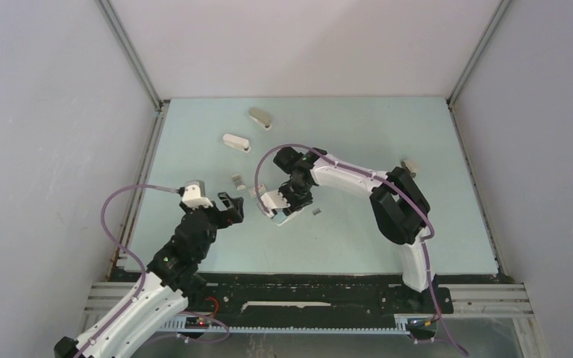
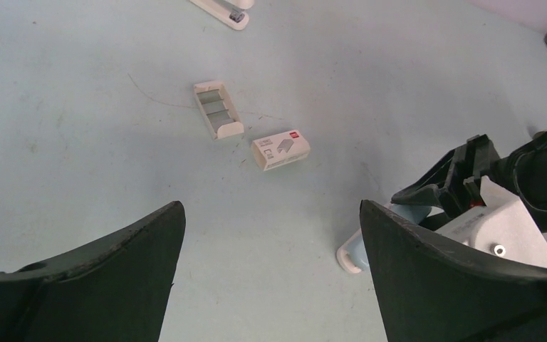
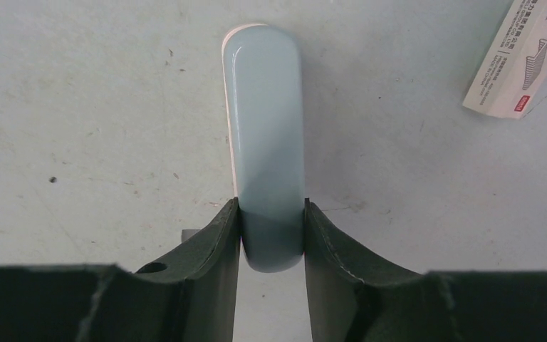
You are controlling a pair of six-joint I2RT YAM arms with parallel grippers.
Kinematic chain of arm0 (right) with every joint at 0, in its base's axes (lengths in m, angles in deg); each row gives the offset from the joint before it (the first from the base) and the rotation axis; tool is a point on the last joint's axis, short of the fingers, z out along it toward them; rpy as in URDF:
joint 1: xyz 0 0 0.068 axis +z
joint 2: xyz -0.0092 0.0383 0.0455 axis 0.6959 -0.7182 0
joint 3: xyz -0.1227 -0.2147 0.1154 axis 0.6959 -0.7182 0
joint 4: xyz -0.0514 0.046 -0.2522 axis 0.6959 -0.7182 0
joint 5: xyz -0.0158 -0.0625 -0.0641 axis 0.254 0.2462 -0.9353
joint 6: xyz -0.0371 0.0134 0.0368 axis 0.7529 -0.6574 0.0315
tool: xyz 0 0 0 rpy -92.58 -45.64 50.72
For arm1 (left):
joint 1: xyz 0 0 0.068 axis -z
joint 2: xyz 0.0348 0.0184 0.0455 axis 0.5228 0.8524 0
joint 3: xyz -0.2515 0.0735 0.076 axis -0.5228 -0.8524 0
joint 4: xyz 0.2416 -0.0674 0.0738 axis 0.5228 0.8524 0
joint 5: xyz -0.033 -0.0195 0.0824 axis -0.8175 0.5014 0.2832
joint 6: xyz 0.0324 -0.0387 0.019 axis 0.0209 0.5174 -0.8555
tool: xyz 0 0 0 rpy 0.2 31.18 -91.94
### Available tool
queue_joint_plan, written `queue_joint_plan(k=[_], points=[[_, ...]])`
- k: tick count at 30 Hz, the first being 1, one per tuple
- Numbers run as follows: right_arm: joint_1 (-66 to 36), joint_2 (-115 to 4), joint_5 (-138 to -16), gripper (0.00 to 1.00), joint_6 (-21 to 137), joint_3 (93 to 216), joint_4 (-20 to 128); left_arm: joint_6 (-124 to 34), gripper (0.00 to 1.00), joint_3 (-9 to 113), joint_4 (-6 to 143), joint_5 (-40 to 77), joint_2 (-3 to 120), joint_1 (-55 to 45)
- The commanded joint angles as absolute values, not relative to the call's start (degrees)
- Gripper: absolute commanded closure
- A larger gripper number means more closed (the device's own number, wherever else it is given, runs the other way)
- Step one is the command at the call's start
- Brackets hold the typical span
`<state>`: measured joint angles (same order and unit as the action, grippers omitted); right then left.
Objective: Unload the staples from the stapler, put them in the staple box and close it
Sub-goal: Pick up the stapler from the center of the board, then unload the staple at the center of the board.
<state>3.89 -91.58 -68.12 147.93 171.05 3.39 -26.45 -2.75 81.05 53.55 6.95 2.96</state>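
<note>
At the stapler (image 3: pixel 267 142), your right gripper (image 3: pixel 271 208) has both fingers pressed against the pale blue sides, grasping it near 1 end. Left of the stapler, your left gripper (image 2: pixel 272 208) hovers released, its fingers spread wide with nothing between them. Just beside the stapler lies 1 printed box (image 2: pixel 280 149). Past the box, farther from the stapler, 1 open tray (image 2: pixel 229 131) holds grey staples (image 2: pixel 219 117). 2 white staplers (image 1: pixel 236 142) lie well beyond the stapler. Whether staples sit inside the stapler, you cannot tell.
</note>
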Motion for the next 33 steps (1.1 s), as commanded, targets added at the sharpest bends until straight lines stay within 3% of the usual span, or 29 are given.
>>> queue_joint_plan(k=[1,4,15,24,33], points=[[1.94,-87.36,-60.47,0.88,141.75,174.01,0.91,-26.76,0.02,-4.18,76.29,51.08,5.08,2.66],[-0.51,-84.57,-55.55,1.0,137.69,174.84,0.2,-27.45,0.02,-5.32,72.78,47.68,3.25,2.71],[-9.75,-72.81,-38.89,1.0,124.6,168.16,1.44,-29.04,0.0,-3.84,62.47,36.6,1.73,2.67],[-19.63,-63.47,-30.77,1.0,118.01,154.16,6.62,-30.77,0.0,-3.82,48.66,22.28,14.83,2.66],[-30.57,-62.37,-20.37,1.0,115.98,149.29,5.71,-29.78,0.0,-1.47,40.06,13.36,30.51,2.67]])
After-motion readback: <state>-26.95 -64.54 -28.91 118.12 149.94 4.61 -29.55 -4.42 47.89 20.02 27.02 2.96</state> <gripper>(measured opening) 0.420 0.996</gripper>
